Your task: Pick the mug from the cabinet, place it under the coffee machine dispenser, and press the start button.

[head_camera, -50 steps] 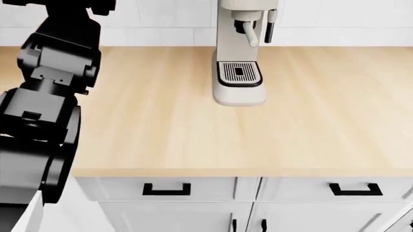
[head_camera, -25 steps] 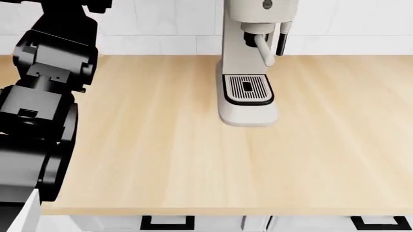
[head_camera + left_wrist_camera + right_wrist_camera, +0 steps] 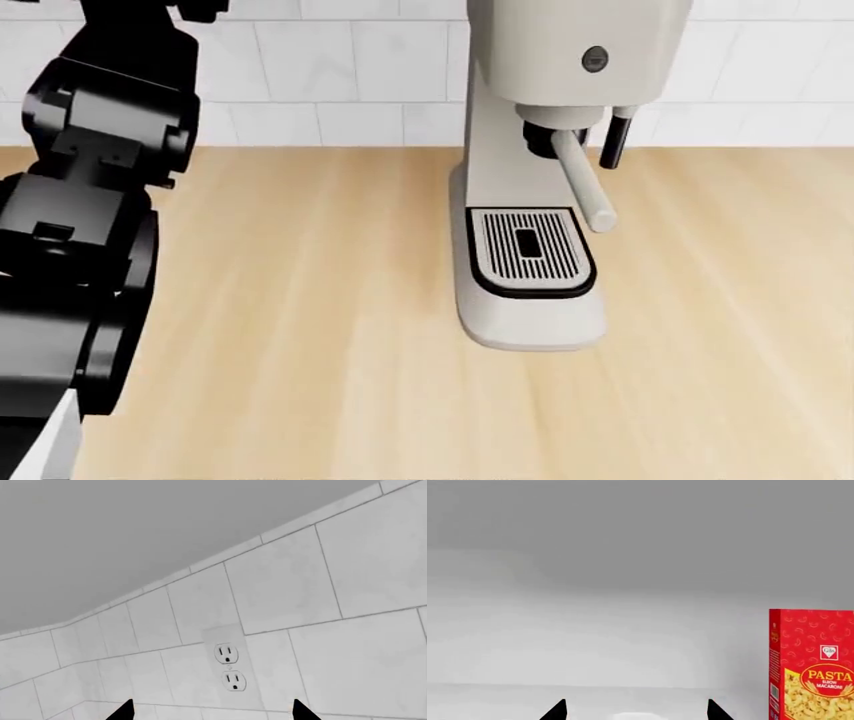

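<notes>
Beyond the right jaws (image 3: 635, 711), spread and empty, stands a pasta box (image 3: 812, 664); mug's top just visible between the right fingers, left jaws (image 3: 212, 712) likewise spread at tiled wall, dispenser (image 3: 553, 138) waiting unserved above the tabletop (image 3: 307, 330).

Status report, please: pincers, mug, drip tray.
Left pincer and right pincer open, empty. Mug partly in view. Drip tray bare under the dispenser.

cream coffee machine (image 3: 534, 150), black slotted drip tray (image 3: 530, 252)
</notes>
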Robot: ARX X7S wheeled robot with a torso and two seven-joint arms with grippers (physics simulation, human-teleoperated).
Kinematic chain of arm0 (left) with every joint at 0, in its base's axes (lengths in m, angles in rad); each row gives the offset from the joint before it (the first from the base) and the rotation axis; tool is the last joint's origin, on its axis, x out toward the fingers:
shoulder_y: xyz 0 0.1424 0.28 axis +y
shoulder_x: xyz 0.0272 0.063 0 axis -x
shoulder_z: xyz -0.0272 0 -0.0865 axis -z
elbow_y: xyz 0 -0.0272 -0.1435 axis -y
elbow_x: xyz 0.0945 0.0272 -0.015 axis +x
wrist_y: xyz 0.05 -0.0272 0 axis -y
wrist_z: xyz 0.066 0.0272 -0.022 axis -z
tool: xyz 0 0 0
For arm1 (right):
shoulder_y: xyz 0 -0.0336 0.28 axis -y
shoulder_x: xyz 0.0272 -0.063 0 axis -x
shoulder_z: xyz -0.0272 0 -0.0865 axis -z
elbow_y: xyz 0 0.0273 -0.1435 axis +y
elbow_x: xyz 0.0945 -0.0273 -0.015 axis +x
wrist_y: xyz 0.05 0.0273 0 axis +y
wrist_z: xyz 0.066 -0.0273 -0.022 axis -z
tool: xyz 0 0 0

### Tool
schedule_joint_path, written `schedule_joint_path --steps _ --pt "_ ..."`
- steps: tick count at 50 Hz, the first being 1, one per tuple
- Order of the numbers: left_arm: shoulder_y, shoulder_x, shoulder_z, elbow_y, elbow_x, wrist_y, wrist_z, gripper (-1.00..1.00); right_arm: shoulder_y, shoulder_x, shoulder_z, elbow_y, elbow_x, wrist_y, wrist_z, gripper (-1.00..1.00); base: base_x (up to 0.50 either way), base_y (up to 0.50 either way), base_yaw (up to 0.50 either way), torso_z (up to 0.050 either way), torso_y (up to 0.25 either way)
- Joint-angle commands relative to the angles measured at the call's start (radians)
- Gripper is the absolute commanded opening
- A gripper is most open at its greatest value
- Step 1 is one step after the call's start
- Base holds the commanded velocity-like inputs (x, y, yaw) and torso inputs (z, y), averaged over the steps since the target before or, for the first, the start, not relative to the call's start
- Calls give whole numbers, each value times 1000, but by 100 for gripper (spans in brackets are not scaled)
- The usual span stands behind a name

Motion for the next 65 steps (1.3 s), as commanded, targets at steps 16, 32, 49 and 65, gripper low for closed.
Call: schedule_joint_path --steps 16,32,49,65 --pt "-6 0 -3 0 4 10 -8 100 -36 18 27 111 62 17 57 100 0 0 0 0 0" --pt "-4 0 -3 0 4 17 -16 100 -150 17 28 -25 77 4 35 -100 0 0 0 0 0" --pt "-4 -6 -10 0 2 13 -20 100 -162 12 24 -364 98 -56 10 -100 0 0 0 0 0" --pt "-3 -2 -17 0 2 9 -17 100 -187 25 9 -403 97 -71 8 -100 -375 2 0 0 1"
